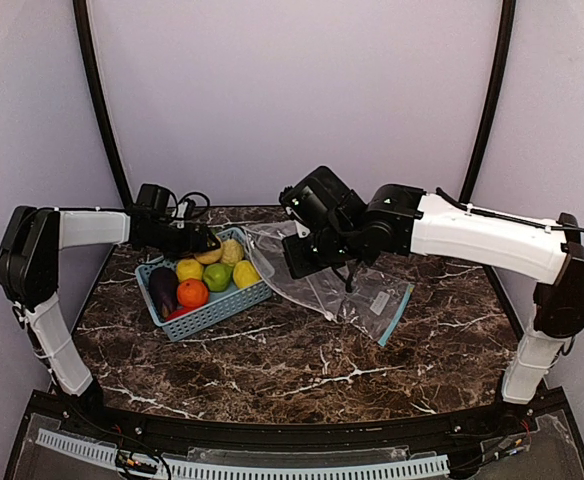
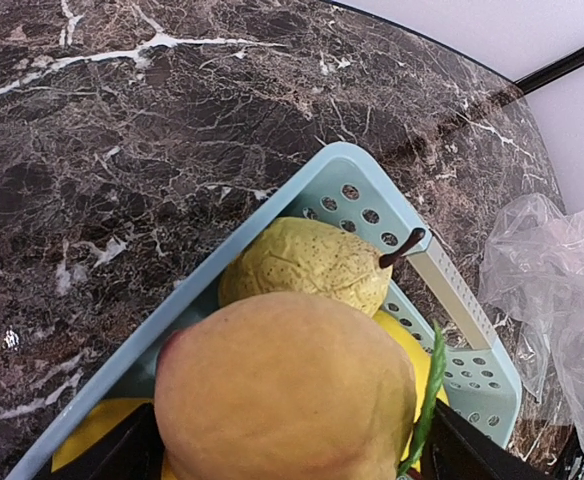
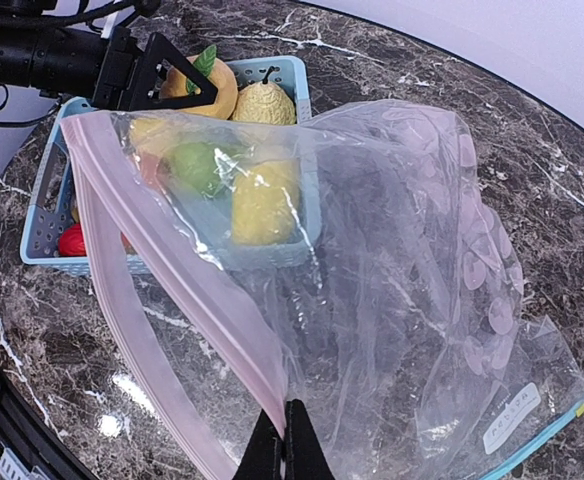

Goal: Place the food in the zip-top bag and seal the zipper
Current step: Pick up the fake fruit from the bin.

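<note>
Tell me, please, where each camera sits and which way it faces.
Top external: above and behind the arms, facing down at the table; both arms show, with left gripper and right gripper.
Left wrist: over the basket corner, facing down; its fingers flank a peach.
Right wrist: above the bag, facing down; its shut fingertips pinch the bag.
Shared: both wrist views show basket, peach and bag.

The basket [image 1: 210,316] holding the food [image 1: 217,277] sits on the table [image 1: 322,362], just left of the zip-top bag [image 1: 372,300].
</note>
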You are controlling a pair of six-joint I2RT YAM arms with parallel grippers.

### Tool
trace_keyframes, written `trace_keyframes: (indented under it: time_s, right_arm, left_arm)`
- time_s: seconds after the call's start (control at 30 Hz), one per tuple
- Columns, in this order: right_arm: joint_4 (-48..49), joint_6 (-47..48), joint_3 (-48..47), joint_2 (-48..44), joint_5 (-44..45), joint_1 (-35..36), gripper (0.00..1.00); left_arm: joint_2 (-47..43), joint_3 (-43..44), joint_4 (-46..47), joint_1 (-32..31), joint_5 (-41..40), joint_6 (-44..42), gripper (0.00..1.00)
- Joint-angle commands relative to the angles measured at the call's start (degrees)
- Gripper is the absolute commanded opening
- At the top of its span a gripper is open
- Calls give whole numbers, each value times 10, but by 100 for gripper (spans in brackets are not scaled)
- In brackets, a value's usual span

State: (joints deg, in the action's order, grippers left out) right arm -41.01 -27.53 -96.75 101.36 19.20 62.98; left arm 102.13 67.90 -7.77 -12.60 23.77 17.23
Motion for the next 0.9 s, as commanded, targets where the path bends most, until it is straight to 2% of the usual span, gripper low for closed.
trace_keyframes:
  time_s: [0.0, 0.13, 0.57, 0.87]
  right_arm:
    - [16, -4, -5, 3, -3, -4, 0]
    - [16, -4, -3, 2, -3, -4, 0]
    - [17, -5, -2, 1, -3, -4, 0]
    - [19, -2, -2, -1, -4, -4, 0]
  left_arm:
    - [7, 14, 9, 1, 6, 9, 87]
    - [14, 18, 12, 1, 10, 15, 81]
    - [-4, 19, 8, 1, 9, 10, 72]
    - [-120, -26, 13, 1, 9, 6, 68]
